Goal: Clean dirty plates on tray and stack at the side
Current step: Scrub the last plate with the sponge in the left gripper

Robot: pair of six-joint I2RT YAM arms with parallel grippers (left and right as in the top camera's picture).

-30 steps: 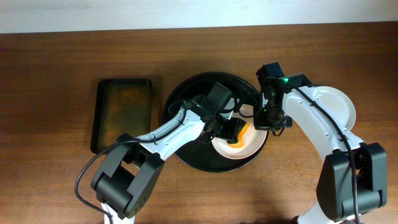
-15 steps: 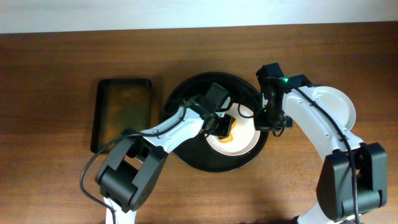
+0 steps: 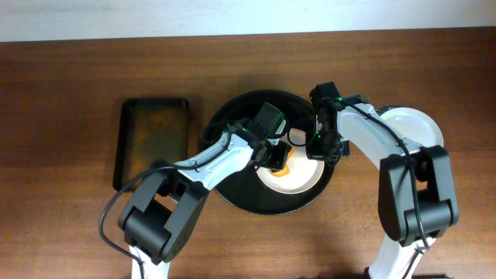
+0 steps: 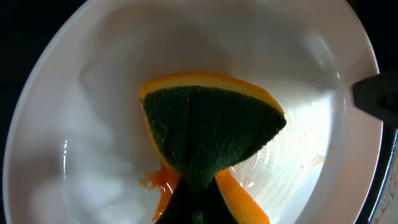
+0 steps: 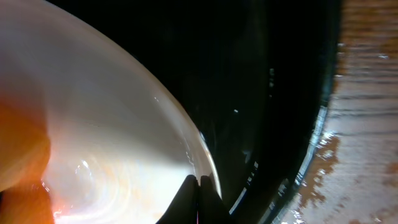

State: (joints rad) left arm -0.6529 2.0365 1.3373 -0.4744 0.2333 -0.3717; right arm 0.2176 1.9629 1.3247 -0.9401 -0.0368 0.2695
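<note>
The left end effector [image 3: 273,155] is closed on a green-and-orange sponge [image 4: 208,134], pressed onto the dirty plate [image 3: 301,182] near its 10 o'clock side. That plate lies in the black tray [image 3: 232,186], toward the tray's 4 o'clock. The right end effector [image 3: 322,149] is shut and empty at the plate's rim at 2 o'clock, so most of the open face lies toward 4 o'clock from the sponge; a clean plate [image 3: 418,132] sits on the surface [image 3: 77,232] at the tray's 3 o'clock.

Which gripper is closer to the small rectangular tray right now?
Left. The left gripper holds a sponge on the plate, right of the rectangular tray; the right gripper is farther right, at that plate's far rim.
</note>
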